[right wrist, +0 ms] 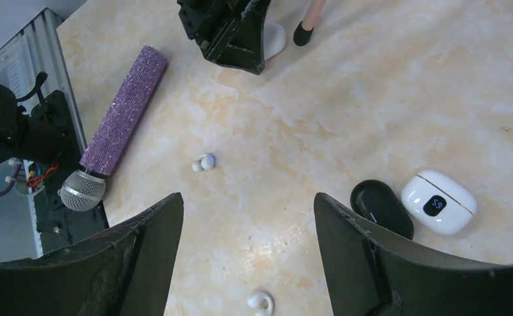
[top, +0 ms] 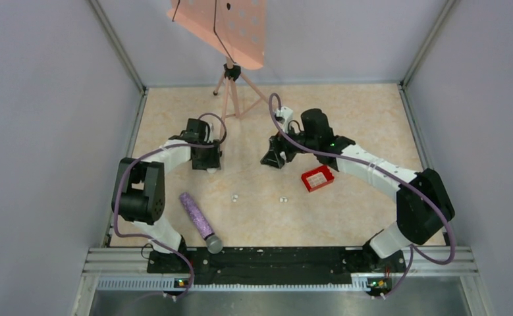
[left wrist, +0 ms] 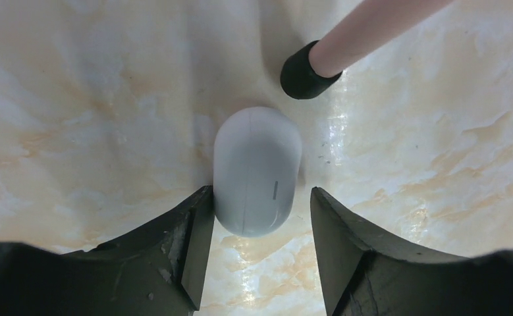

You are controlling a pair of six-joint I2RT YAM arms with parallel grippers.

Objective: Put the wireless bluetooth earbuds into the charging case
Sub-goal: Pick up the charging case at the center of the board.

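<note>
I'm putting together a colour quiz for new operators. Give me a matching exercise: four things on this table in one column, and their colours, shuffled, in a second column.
Things:
1. microphone handle
2. basket
3. earbuds
4. stand foot cap

Colours:
A. white
B. black
C. purple
D. red

Pairs: 1-C, 2-D, 3-A, 4-B
</note>
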